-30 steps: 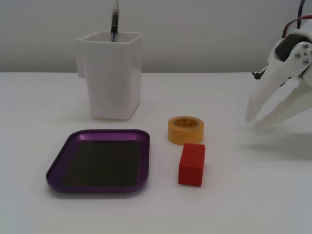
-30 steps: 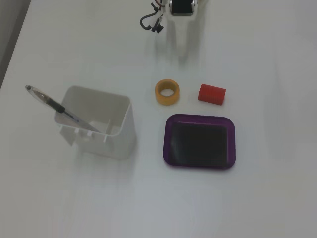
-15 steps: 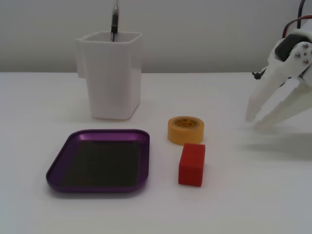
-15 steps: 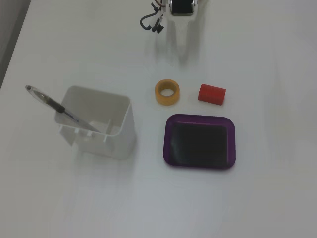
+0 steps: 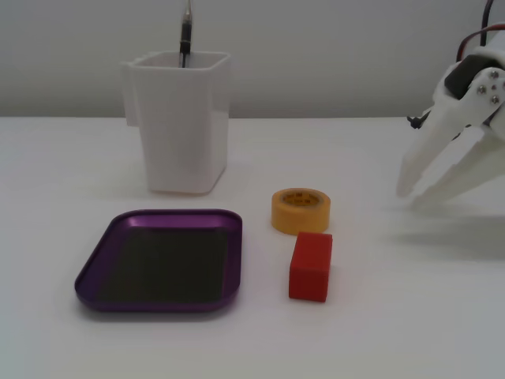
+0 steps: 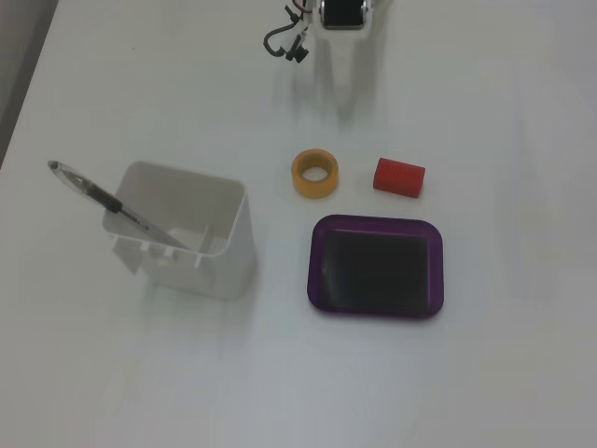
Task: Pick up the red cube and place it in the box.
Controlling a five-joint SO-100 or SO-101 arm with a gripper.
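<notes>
In a fixed view from table height, the box [image 5: 95,268] lies nearest the camera, a shallow purple tray with a dark bottom, empty. Just to its right, not touching it, stands the red cube [image 5: 310,266] on the white tabletop [image 5: 410,316]. Just behind the cube, perhaps touching it, lies one yellow tape roll [image 5: 301,211]. Further back stands one white container [image 5: 178,118] with one pen [image 5: 185,35] in it. The hand [image 5: 413,192] hangs at the right edge, well apart from the cube, with its two fingers a little spread and nothing between them.

In the other fixed view, from above, the cube [image 6: 399,177] lies between the tape roll [image 6: 315,174] and the upper right corner of the box [image 6: 377,226], apart from both. The hand [image 6: 343,79] points down from the top; here I cannot tell its opening.

I count one cube, one box, one roll. The cube looks stiff, light and matte, so probably not slippery. I would take it across its two narrow flat sides, near the middle.
</notes>
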